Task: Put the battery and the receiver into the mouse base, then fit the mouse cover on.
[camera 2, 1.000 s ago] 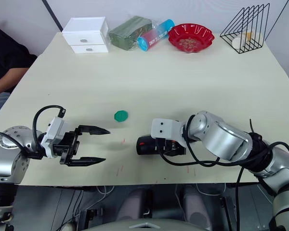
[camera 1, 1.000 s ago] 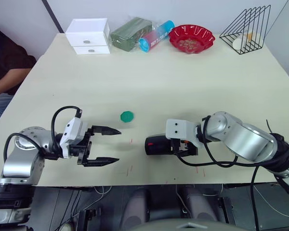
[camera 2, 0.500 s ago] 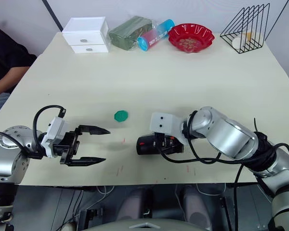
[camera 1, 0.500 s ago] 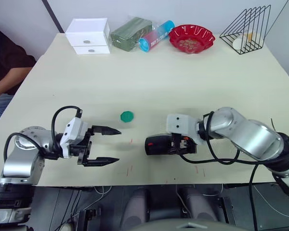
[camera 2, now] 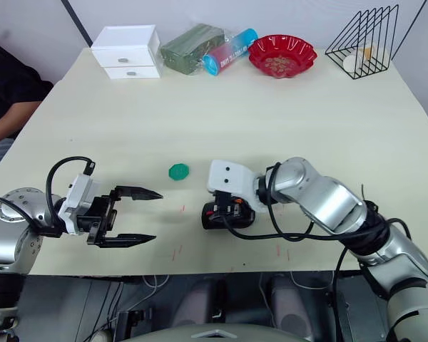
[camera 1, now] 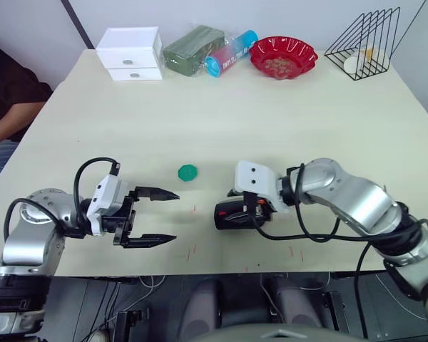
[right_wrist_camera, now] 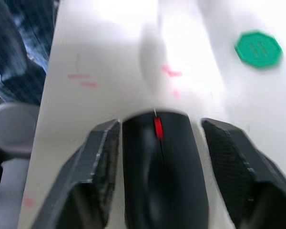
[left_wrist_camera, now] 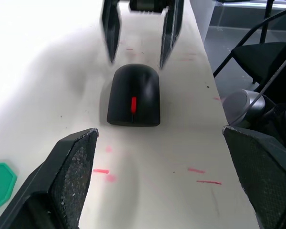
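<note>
mouse base between right tool's fingers, dish behind-left, left tool left

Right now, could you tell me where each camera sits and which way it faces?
Left and right eye views: on the head, looking forward and down over the table; both arms show.
Left wrist view: looks along the open left gripper at the mouse.
Right wrist view: looks along the right gripper, its fingers either side of the mouse.
All views share the mouse and the green dish.

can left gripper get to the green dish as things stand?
Probably yes. The left gripper is open, and bare table lies between it and the green dish; the right gripper is busy straddling the mouse.
</note>
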`<state>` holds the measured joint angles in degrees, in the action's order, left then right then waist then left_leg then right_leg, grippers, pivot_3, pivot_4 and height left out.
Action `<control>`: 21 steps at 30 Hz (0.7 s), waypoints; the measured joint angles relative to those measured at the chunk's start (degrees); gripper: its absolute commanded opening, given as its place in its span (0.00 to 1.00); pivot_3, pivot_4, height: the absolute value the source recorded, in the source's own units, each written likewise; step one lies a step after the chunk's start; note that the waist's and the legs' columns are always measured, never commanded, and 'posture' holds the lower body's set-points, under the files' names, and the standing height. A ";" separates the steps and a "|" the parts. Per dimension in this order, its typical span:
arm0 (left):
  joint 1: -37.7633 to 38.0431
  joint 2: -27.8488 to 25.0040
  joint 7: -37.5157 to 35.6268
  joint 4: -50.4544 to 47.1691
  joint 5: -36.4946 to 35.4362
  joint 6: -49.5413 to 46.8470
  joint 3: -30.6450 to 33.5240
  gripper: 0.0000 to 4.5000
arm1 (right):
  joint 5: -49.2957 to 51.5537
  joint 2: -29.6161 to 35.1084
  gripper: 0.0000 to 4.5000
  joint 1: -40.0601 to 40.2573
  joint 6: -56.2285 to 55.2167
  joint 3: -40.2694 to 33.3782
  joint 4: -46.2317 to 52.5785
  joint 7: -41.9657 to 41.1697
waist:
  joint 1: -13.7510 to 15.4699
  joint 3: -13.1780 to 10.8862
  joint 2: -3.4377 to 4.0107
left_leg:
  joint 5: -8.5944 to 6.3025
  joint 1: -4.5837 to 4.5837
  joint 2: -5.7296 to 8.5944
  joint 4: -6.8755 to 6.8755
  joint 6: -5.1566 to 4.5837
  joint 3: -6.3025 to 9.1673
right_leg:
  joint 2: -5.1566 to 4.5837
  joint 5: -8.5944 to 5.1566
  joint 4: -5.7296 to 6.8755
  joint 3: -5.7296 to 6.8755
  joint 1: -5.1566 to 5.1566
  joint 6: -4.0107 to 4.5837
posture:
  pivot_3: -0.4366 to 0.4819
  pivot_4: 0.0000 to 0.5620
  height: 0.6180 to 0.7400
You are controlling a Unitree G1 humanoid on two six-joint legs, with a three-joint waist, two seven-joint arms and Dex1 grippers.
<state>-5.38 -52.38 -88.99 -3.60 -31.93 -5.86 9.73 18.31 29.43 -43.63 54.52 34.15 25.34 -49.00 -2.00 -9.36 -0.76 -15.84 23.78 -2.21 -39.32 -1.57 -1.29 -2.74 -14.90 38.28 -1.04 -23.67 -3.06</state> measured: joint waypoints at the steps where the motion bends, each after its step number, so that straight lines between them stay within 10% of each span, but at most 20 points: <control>1: 0.09 0.00 0.01 0.00 0.00 0.00 0.18 1.00 | -0.21 -0.15 0.62 0.00 -0.57 0.20 -0.46 -0.03 | 0.02 0.00 0.00 | 0.00 0.00 0.00 0.00 0.00 0.00 | 0.00 0.00 0.00 0.00 0.00 0.00 | 0.48 0.27 1.00; 7: 0.47 0.00 0.11 -0.17 0.01 -0.01 0.80 1.00 | -2.46 -1.61 0.46 0.12 -3.52 1.63 -3.69 -0.10 | 0.04 0.00 0.00 | 0.00 -0.01 0.01 0.00 0.00 0.00 | 0.00 0.00 0.00 0.00 0.00 0.00 | 0.48 0.27 1.00; 21: 0.91 0.01 0.31 -0.18 0.21 0.19 0.80 1.00 | -7.22 -5.95 0.46 0.06 -3.66 6.19 -9.16 -0.51 | 0.01 0.00 0.00 | 0.00 -0.01 0.01 0.00 0.00 0.00 | 0.01 0.00 0.01 0.00 0.00 0.00 | 0.48 0.27 1.00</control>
<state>-4.48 -52.37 -88.68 -3.78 -31.71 -5.67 10.53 11.09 23.48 -43.57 50.86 40.34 16.18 -49.51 -1.99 -9.36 -0.76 -15.84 23.77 -2.21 -39.32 -1.57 -1.29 -2.73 -14.90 38.29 -1.04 -23.67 -3.06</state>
